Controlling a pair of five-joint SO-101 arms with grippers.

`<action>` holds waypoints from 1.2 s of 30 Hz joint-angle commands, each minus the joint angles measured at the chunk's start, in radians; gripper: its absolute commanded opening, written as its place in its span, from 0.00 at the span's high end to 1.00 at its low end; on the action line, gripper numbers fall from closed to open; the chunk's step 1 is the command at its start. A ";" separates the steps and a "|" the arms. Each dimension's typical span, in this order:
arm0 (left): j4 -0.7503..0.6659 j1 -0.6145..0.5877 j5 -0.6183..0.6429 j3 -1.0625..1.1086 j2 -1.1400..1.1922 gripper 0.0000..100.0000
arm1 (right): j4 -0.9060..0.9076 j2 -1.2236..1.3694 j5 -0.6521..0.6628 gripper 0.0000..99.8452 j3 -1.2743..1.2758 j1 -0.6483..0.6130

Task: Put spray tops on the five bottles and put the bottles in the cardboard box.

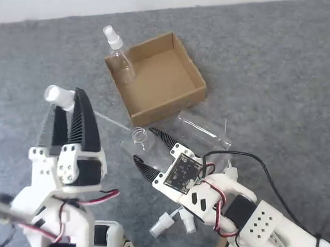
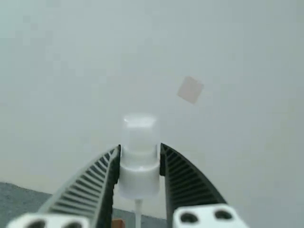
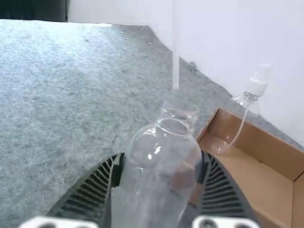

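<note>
working on the capping step, seemingly for the second bottle: clenching a spray top (image 1: 57,95) in the left gripper (image 1: 66,103), raised at nine o'clock in the high view, and grasping an open bottle (image 1: 138,136) in the right gripper (image 1: 145,144) just at six o'clock of the cardboard box (image 1: 169,103). likely needing next to thread the dip tube into that narrow neck, then seat the top squarely. counting one capped bottle (image 1: 118,52) leaning in the box's eleven o'clock corner, one held, at least one lying bottle (image 1: 203,129) at three o'clock of the held one, and at least two loose tops (image 1: 161,225) near six o'clock.
</note>
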 commanded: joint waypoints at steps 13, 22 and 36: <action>-0.026 0.057 -0.040 0.031 -0.005 0.99 | -0.024 -0.018 0.032 0.90 -0.009 -0.007; -0.023 0.140 -0.132 0.091 -0.005 0.99 | -0.024 -0.025 0.032 0.90 -0.009 -0.002; 0.137 0.190 -0.207 0.042 -0.003 0.85 | -0.016 -0.025 0.032 0.90 -0.008 -0.001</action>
